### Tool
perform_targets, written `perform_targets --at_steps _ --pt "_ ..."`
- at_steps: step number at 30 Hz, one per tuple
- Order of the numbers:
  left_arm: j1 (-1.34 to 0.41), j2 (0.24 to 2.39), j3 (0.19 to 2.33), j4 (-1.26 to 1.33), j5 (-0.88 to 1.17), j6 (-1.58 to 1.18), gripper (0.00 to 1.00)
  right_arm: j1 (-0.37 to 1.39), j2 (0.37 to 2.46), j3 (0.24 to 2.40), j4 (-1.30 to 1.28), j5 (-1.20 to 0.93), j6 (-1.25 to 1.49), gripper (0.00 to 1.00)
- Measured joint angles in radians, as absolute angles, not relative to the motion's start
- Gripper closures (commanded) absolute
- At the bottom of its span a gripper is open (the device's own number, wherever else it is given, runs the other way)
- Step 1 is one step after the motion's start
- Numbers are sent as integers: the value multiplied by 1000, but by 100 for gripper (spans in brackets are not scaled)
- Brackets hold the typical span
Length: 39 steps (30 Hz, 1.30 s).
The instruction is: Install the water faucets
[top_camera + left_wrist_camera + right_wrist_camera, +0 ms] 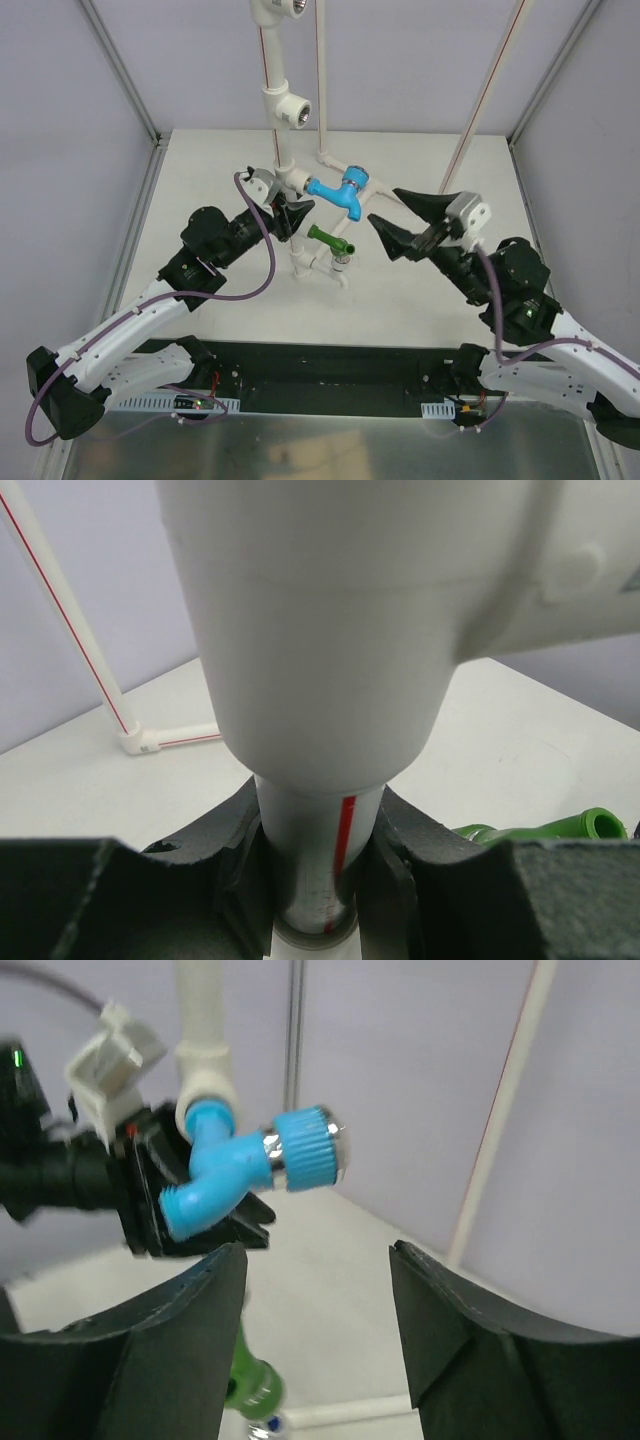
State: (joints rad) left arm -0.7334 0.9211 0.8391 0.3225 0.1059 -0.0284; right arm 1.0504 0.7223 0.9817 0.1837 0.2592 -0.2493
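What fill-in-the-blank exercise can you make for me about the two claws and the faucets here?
1. The left claw is shut on the white pipe, whose stripe is ____.
2. The right claw is ____ and holds nothing.
3. The faucet with the silver top is light ____.
4. The green faucet sits ____ (above/below) the blue one.
Missing words: red; open; blue; below.

White pipe assy (283,150) w/ tees (289,108) upright on table (400,300).
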Motion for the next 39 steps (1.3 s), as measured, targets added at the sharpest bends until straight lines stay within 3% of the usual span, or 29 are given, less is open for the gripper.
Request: perform_targets --at_steps 5,13,22,39 --pt "-733 920 839 321 107 -28 100 1050 710 935 130 61 -878 34" --pt "-733 915 839 315 108 -28 100 1050 771 936 130 -80 -1361 34" --pt "-733 913 839 313 108 -28 100 1050 807 976 128 -122 -1539 36" --pt "-733 912 839 312 104 -29 100 1015 942 1105 94 -166 -1628 43"
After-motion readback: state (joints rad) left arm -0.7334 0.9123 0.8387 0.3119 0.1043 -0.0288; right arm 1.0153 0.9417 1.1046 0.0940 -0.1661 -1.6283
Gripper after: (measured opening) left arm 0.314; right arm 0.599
